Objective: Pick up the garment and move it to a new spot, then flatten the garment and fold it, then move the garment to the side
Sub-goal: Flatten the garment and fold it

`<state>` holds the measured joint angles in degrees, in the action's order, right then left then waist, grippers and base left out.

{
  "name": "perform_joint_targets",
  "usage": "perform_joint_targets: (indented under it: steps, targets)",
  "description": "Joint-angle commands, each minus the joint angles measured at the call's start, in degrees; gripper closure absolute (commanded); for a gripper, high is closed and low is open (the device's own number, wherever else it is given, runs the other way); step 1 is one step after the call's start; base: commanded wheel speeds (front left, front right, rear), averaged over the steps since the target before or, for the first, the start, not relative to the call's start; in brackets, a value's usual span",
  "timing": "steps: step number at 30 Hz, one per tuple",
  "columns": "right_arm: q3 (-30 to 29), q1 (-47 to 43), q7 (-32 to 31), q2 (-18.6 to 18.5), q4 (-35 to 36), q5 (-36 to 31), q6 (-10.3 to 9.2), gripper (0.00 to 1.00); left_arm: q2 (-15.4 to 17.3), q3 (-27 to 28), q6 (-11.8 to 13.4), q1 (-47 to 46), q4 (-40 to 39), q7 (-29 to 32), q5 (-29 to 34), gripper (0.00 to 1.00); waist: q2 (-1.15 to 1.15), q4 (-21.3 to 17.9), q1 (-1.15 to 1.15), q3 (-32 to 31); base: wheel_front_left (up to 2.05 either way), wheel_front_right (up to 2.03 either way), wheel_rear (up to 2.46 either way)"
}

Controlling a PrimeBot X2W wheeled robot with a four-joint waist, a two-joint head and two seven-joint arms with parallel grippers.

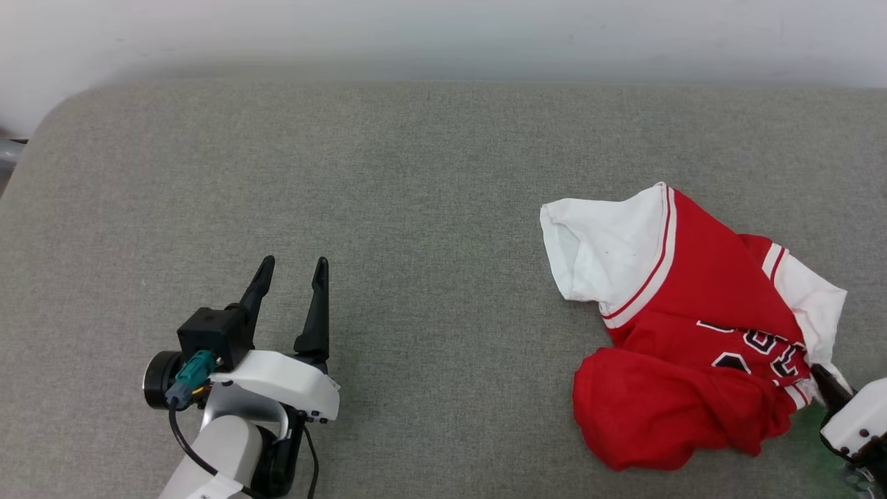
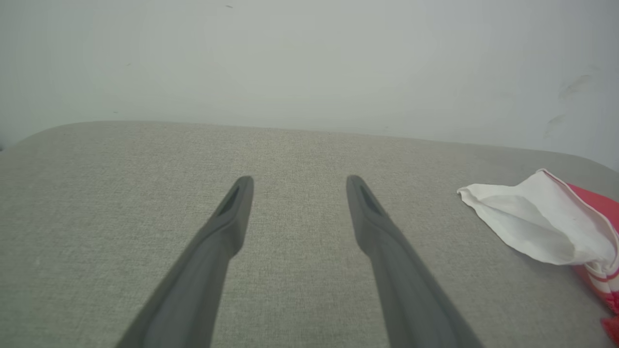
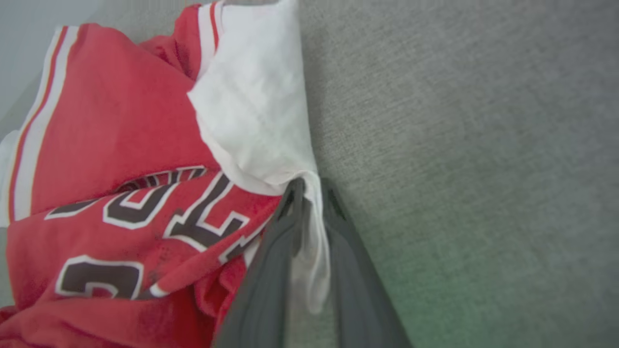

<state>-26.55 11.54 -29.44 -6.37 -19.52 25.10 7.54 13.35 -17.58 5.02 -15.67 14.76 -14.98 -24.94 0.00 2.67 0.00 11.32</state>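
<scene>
The garment (image 1: 693, 333), a crumpled red jersey shirt with white short sleeves and black white-outlined lettering, lies bunched at the right side of the grey woven-fabric table (image 1: 416, 173). The right gripper (image 3: 312, 186) pinches a thin fold of the white sleeve (image 3: 256, 96) between nearly closed fingers. The left gripper (image 1: 294, 267) hangs empty with its fingers spread wide, well apart from the shirt.

Risk: the bite is shallow and takes one sleeve edge only, so the cloth may slip out under the body's weight on lifting.

Risk: a single-point lift may leave the shirt twisted, complicating flattening.
</scene>
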Motion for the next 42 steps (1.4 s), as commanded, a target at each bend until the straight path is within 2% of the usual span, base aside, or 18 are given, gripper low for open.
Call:
perform_joint_targets:
  steps: [1, 8, 12, 16, 25, 31, 35, 42]
  targets:
    - [-0.4, 0.0, 0.9, 0.2, -0.3, -0.6, -0.09, 0.0, 0.1, 0.2, 0.0, 0.3, -0.2, -0.1, -0.2, 0.0, 0.0, 0.0, 0.0, 0.0, 0.0, 0.0, 0.0]
    - [-0.4, 0.6, 16.2, 1.7, 4.3, -4.1, -0.06, 0.0, 0.4, -0.2, 0.1, 1.3, 0.4, 0.1, -0.4, 0.0, 0.0, 0.3, 0.0, -1.5, 0.0, 0.0, 0.0]
    - [3.3, -1.8, 24.3, 2.4, 8.4, -8.9, -0.06, 0.0, 0.6, -0.4, 0.3, 2.2, 0.7, 0.4, -0.9, 0.0, 0.0, 0.2, 0.0, -3.3, 0.0, 0.0, 0.0]
    - [7.3, -5.1, 28.7, 2.9, 12.6, -12.9, -0.06, 0.0, 0.9, -0.6, 0.5, 2.8, 0.7, 1.1, -1.0, 0.0, 0.0, 0.2, 0.0, -5.1, 0.0, 0.0, 0.0]
    - [15.6, -14.4, 29.4, 3.5, 21.7, -15.5, -0.07, 0.0, 2.3, -1.0, 1.3, 3.9, -0.4, 3.0, -0.7, 0.0, 0.0, -1.1, 0.0, -8.6, 0.0, 0.0, 0.0]
    - [18.1, -17.3, 28.6, 3.5, 25.9, -12.6, -0.07, 0.0, 2.9, -2.7, 0.8, 1.7, -1.5, 6.6, -0.1, 0.0, 0.0, -3.3, 0.0, -8.3, 0.0, 0.0, 0.0]
    - [18.8, -16.2, 28.8, 3.5, 27.4, -12.2, -0.07, 0.0, 2.2, -5.4, -0.8, -1.9, -1.3, 12.2, -0.4, 0.0, 0.0, -5.6, 0.0, -6.7, 0.0, 0.0, 0.0]
    - [20.6, -13.6, 29.0, 3.5, 27.8, -12.2, -0.07, 0.0, -0.3, -10.7, -5.5, -12.0, 2.3, 23.4, -1.1, 0.0, 0.0, -10.3, 0.0, -2.7, 0.0, 0.0, 0.0]
